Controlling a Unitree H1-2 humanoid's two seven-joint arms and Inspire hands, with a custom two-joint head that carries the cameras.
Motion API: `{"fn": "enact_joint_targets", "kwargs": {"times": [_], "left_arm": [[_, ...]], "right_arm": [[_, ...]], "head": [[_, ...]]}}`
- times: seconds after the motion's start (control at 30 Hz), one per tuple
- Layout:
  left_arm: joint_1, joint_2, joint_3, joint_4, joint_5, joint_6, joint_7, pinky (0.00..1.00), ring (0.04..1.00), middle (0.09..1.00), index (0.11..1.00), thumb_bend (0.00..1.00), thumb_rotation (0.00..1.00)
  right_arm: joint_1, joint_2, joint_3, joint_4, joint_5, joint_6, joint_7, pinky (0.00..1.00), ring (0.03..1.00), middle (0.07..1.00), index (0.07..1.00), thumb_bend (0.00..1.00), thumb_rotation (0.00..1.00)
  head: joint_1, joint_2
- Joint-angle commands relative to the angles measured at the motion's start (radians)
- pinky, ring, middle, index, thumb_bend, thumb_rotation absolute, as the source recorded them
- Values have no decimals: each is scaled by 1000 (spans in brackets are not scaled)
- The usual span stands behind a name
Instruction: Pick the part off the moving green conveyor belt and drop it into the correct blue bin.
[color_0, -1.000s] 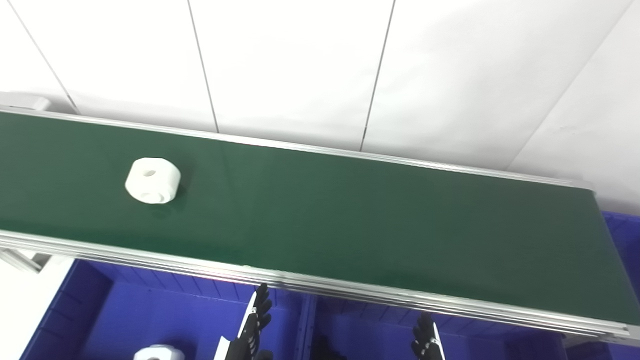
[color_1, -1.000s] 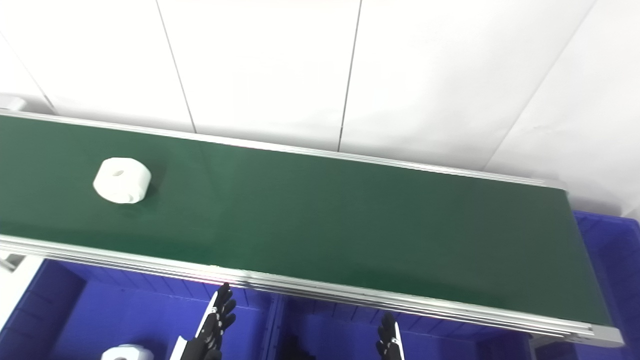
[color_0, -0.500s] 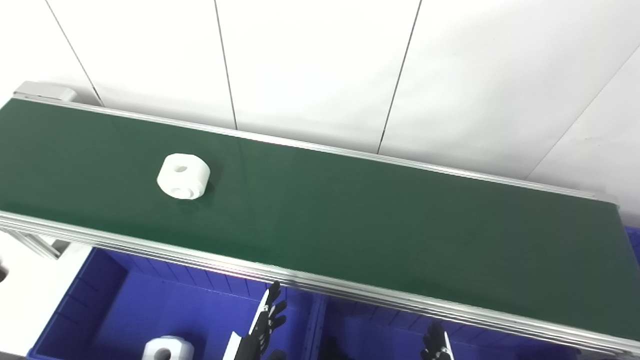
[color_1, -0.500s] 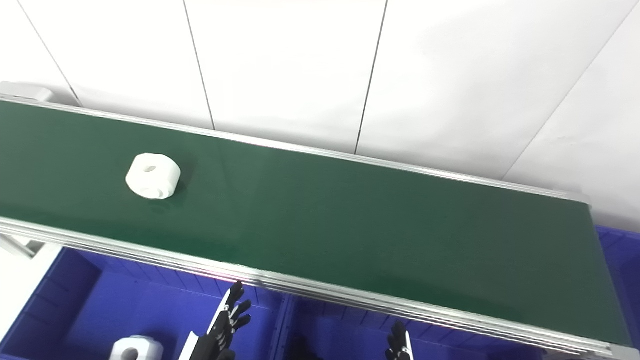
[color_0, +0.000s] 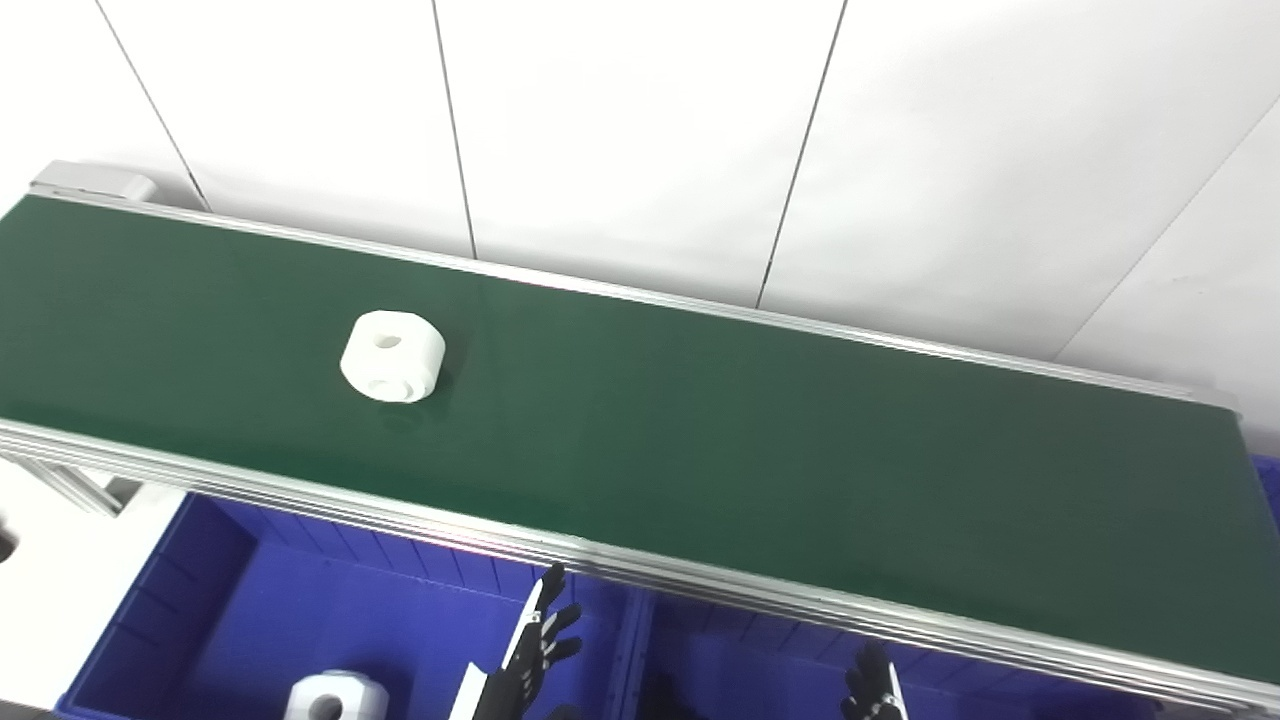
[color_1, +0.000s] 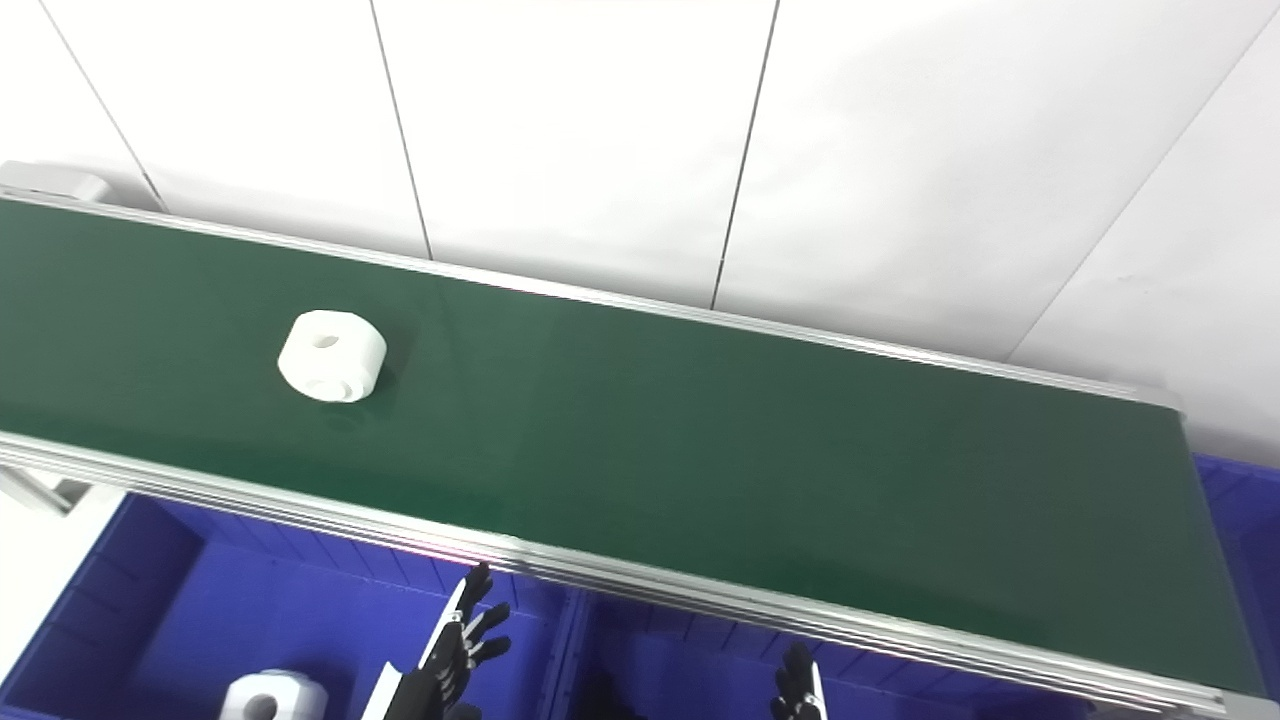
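Left hand: low at near edge, fingers spread, holding nothing.
Right hand: low at near right, only fingertips visible.

Only the tips of the robot's body show at the bottom edge. The left hand is a black, slender-fingered mechanical hand with segmented plastic fingers, backed by a flat white plate along its outer side. The right hand is likewise black, with a narrow white strip beside its short visible fingertips
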Motion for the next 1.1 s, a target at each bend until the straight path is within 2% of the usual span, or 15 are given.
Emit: {"fn": "enact_joint_targets", "kwargs": {"times": [0.0, 0.13, 0.27, 0.33, 0.37, 0.43, 0.47, 0.53, 0.57, 0.6, 0.7, 0.77, 0.8, 0.9, 1.07], "left_arm": [[-1, -16, -37, -46, -34, -43, -9, 852, 923, 1000, 1000, 871, 974], [1, 17, -50, -174, -52, -42, -32, 833, 939, 1000, 1000, 907, 973], [-12, 37, -68, -305, -50, -45, -17, 805, 943, 1000, 1000, 840, 954], [-37, 52, -66, -355, -13, -46, 7, 788, 936, 1000, 1000, 817, 947], [-59, 62, -57, -379, 10, -46, 21, 787, 936, 1000, 1000, 814, 914], [-126, 82, -11, -432, 49, -46, 23, 759, 908, 965, 1000, 797, 763], [-165, 93, 18, -455, 67, -45, 14, 736, 893, 938, 1000, 849, 705], [-259, 137, 88, -506, 115, 1, -29, 712, 878, 918, 1000, 869, 674], [-305, 168, 121, -534, 123, 57, -62, 717, 891, 927, 1000, 904, 624], [-352, 209, 154, -555, 126, 114, -101, 720, 894, 929, 1000, 909, 615], [-462, 293, 223, -566, 160, 217, -173, 841, 973, 972, 982, 959, 554], [-518, 327, 241, -567, 184, 275, -211, 960, 994, 985, 966, 992, 519], [-534, 337, 246, -571, 192, 296, -225, 984, 998, 990, 959, 998, 493], [-615, 377, 265, -570, 289, 377, -283, 999, 962, 973, 939, 997, 419], [-699, 439, 281, -495, 358, 412, -330, 990, 945, 958, 931, 988, 354]], "right_arm": [[-3, 15, 7, -13, 9, -60, 19, 1000, 1000, 1000, 1000, 765, 1000], [-1, 28, 7, -16, -2, -60, 12, 1000, 1000, 1000, 1000, 789, 1000], [1, 40, 2, -13, 0, -60, 13, 1000, 1000, 1000, 1000, 800, 1000], [4, 42, 3, -18, -1, -60, 14, 1000, 1000, 1000, 1000, 804, 1000], [7, 42, 4, -22, -1, -60, 14, 1000, 1000, 1000, 1000, 803, 1000], [13, 42, 6, -31, 3, -60, 16, 1000, 1000, 1000, 1000, 798, 1000], [15, 41, 6, -34, 4, -60, 16, 1000, 1000, 1000, 1000, 793, 1000], [16, 38, 5, -34, 8, -59, 19, 1000, 1000, 1000, 1000, 789, 1000], [15, 36, 5, -32, 11, -60, 21, 1000, 1000, 1000, 1000, 788, 1000], [14, 35, 4, -31, 14, -60, 25, 1000, 1000, 1000, 1000, 788, 1000], [16, 32, 4, -32, 20, -60, 31, 1000, 1000, 1000, 1000, 788, 1000], [18, 32, 4, -33, 22, -60, 33, 1000, 1000, 1000, 1000, 787, 1000], [19, 32, 4, -33, 23, -60, 34, 1000, 1000, 1000, 1000, 789, 1000], [24, 33, 5, -38, 23, -59, 35, 1000, 1000, 1000, 1000, 783, 1000], [35, 31, 11, -56, 14, -56, 35, 1000, 1000, 1000, 1000, 776, 1000]], "head": [[3, 3], [2, 10], [-2, 16], [-3, 17], [-3, 17], [-3, 22], [-2, 24], [0, 26], [0, 25], [0, 25], [-2, 30], [-3, 31], [-3, 31], [-7, 39], [-11, 47]]}}
